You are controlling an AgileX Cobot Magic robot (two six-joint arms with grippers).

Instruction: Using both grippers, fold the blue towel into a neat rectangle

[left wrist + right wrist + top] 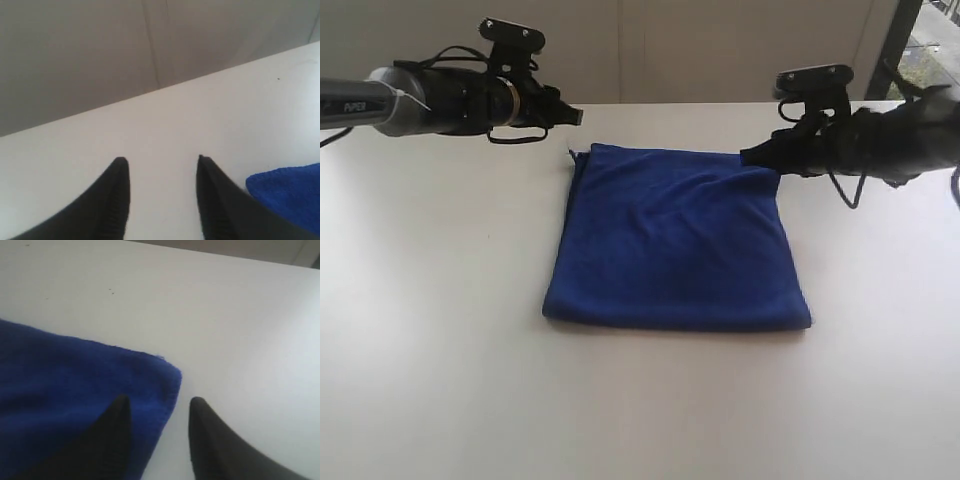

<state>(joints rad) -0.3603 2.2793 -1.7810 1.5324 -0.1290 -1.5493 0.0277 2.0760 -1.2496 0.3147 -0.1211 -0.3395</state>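
The blue towel (675,240) lies folded into a rough rectangle in the middle of the white table, its surface slightly rumpled. My left gripper (572,117) hovers just beyond the towel's far left corner, open and empty; in the left wrist view (160,162) only a corner of the towel (290,195) shows beside one finger. My right gripper (752,156) is at the far right corner, open. In the right wrist view (157,402) its fingers straddle the towel's corner edge (75,385) without closing on it. No white label shows.
The white table (430,330) spreads on all sides of the towel. A pale wall (720,45) rises behind the table's far edge. A dark window frame (895,45) stands at the far right.
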